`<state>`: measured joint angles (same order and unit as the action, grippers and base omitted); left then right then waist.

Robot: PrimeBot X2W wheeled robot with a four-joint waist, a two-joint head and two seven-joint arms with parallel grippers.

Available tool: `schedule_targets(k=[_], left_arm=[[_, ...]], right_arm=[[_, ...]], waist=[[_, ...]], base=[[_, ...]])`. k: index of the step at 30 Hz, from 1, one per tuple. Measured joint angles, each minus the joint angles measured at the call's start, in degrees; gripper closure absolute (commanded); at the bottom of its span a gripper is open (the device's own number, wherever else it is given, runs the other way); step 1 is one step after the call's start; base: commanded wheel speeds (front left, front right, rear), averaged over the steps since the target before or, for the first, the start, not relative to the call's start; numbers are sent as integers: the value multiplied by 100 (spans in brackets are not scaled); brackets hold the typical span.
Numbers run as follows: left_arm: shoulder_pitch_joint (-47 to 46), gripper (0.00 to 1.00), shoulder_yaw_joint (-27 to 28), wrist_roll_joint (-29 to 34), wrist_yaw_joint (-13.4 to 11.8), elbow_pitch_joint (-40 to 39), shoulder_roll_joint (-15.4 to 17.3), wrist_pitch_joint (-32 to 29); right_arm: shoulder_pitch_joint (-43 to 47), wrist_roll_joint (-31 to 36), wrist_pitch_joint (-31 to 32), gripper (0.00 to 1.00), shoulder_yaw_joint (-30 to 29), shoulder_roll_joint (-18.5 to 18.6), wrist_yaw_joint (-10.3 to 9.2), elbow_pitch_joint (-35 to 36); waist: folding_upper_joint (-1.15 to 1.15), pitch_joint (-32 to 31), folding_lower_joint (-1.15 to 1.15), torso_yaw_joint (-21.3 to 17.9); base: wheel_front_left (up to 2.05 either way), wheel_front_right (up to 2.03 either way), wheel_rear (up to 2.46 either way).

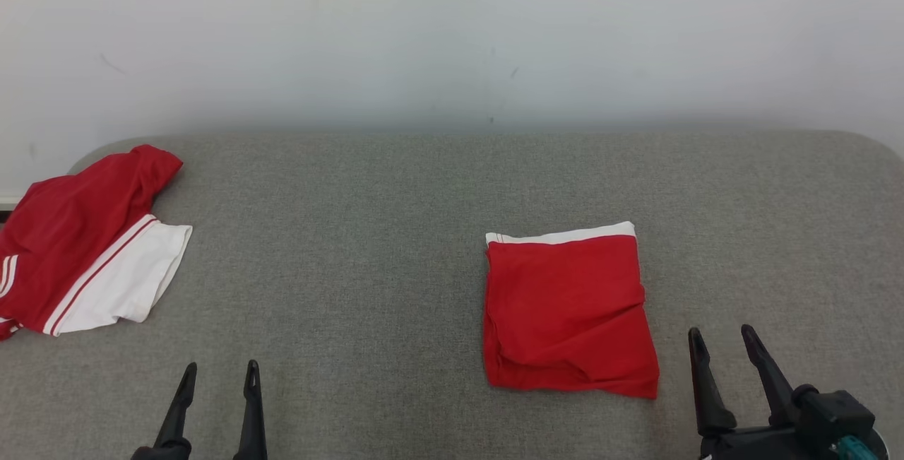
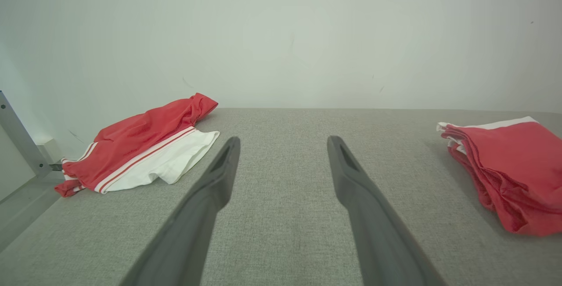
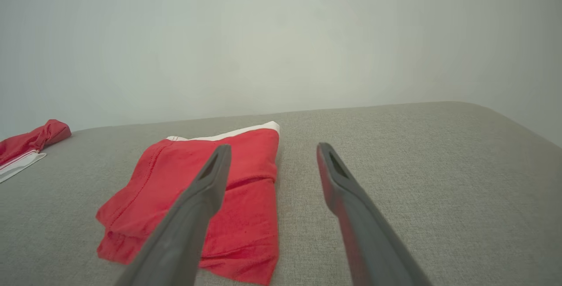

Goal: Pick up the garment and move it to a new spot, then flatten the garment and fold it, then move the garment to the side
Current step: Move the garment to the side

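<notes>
A red garment with a white band along its far edge lies folded into a rough square on the grey surface, right of centre. It also appears at the right edge of the left wrist view, garment, and under the left finger in the right wrist view, garment. My right gripper stands open just right of its near corner, apart from it, nothing between the fingers. Low at the left, my left gripper is open and empty over bare fabric.
A second red and white garment lies crumpled at the far left edge of the grey padded table. A pale wall rises behind the table. The table's corners are rounded at the back.
</notes>
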<state>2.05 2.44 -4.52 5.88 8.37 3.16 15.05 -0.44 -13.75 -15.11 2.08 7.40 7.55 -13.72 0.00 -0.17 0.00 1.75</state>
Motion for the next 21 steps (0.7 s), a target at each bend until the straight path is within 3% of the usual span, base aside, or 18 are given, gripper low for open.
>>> schedule_targets(k=[9, 21], left_arm=[[-94, 0, -66, -45, 20, 127, 1, 0], [-393, 0, -175, -111, 67, 158, -8, 0]], right_arm=[[-776, -9, 168, 0, 86, 183, 0, -269], [-2097, 12, 950, 0, 157, 229, 0, -1604]], waist=[[0, 47, 0, 76], [0, 450, 1, 222]], base=[[0, 0, 0], [0, 0, 0]])
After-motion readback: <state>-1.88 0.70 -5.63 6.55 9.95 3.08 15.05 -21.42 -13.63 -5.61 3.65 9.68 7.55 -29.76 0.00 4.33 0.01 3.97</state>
